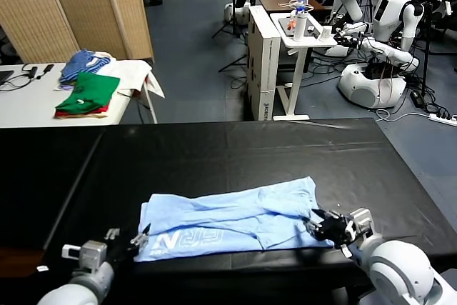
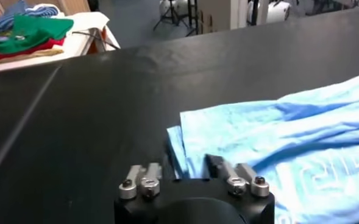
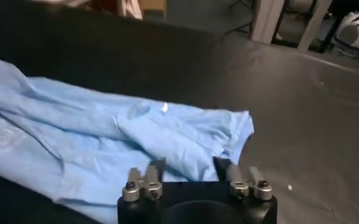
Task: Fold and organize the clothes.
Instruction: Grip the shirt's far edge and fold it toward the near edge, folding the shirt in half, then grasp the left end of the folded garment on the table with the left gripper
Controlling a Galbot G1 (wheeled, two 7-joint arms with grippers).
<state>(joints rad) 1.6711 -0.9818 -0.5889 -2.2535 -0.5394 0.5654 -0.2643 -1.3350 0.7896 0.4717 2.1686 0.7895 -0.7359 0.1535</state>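
Both grippers move wide open above the left and right ends of the shirt, holding nothing.

The T-shirt (image 1: 235, 219) lies partly folded on the near half of the black table (image 1: 214, 151), lettering toward the left. The left gripper (image 1: 141, 237) is above its left end and the right gripper (image 1: 319, 225) above its right end, likely moving to take both ends together. Bare tabletop stretches far and to both sides; the near table edge sits close under the hem.
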